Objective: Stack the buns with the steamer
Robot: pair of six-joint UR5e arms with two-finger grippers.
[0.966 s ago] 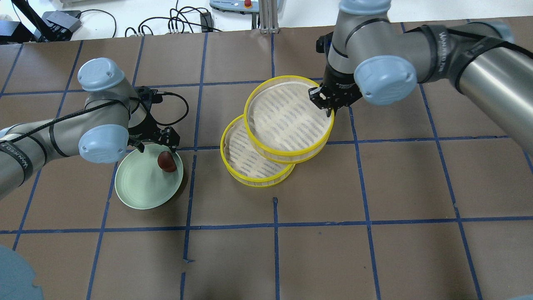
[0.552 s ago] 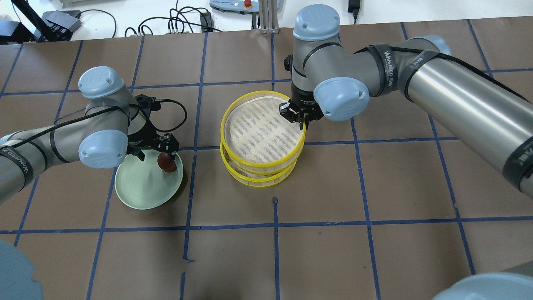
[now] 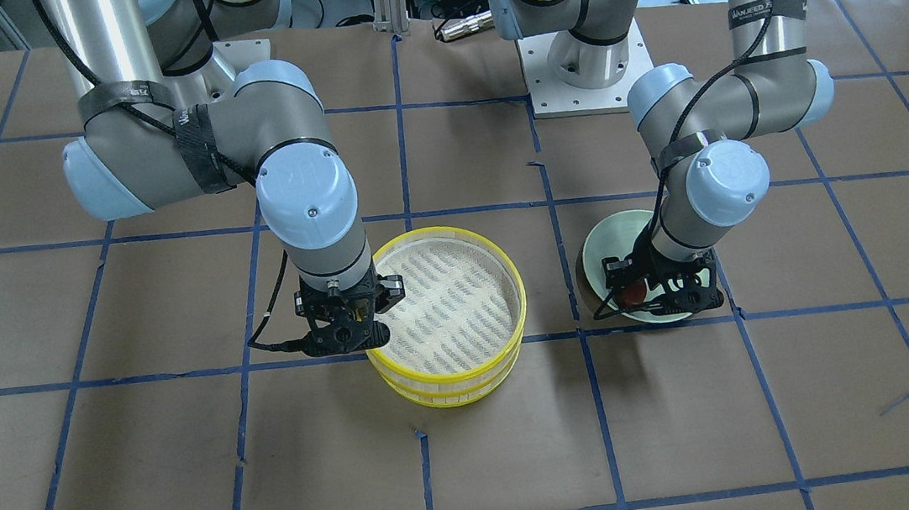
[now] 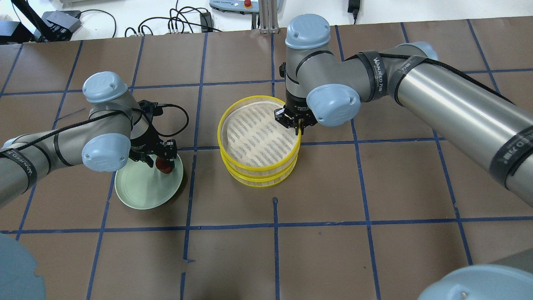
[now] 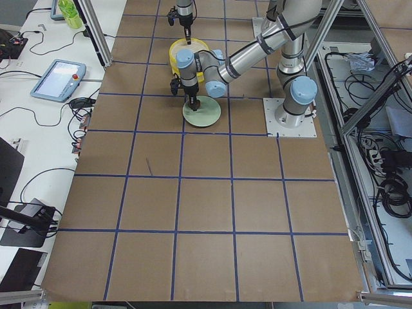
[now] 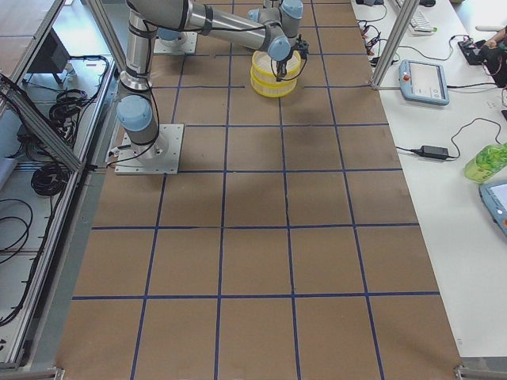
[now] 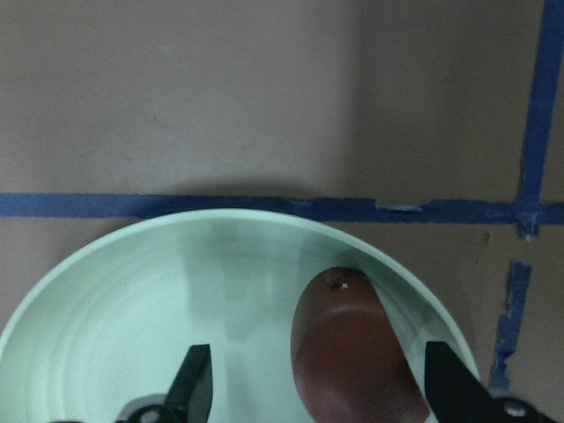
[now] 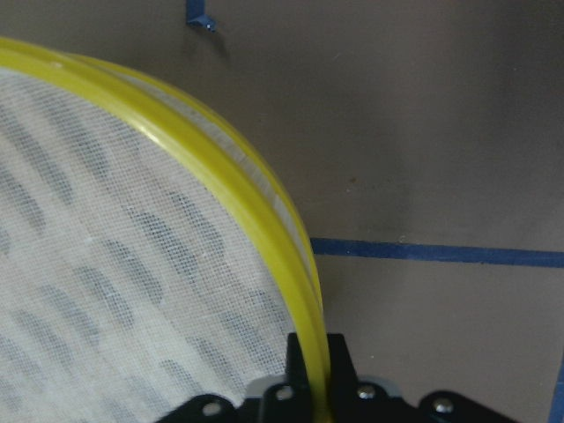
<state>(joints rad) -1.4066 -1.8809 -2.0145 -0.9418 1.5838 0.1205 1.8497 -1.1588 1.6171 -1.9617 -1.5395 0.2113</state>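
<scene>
A dark reddish-brown bun [image 4: 165, 166] lies on the right side of a pale green plate [image 4: 141, 191]. My left gripper [image 4: 158, 160] is open and low over the plate. In the left wrist view the bun [image 7: 352, 352] sits between the spread fingers [image 7: 189, 388], nearer the right one. My right gripper [image 4: 297, 125] is shut on the rim of the upper yellow steamer tray [image 4: 258, 133], which sits almost squarely on the lower steamer tray [image 4: 262, 180]. The right wrist view shows the pinched rim [image 8: 264, 211]. The upper tray's mesh is bare. The white bun is out of view.
The brown table [image 4: 374, 187] is marked with a blue tape grid. Cables and a control pendant [image 4: 233, 5] lie beyond its far edge. In the front-facing view the stack [image 3: 447, 306] and the plate [image 3: 613, 238] stand side by side, a small gap between them.
My right gripper has carried the upper steamer tray left, from well off to the side to nearly square on the lower one. My left gripper has come down around the brown bun.
</scene>
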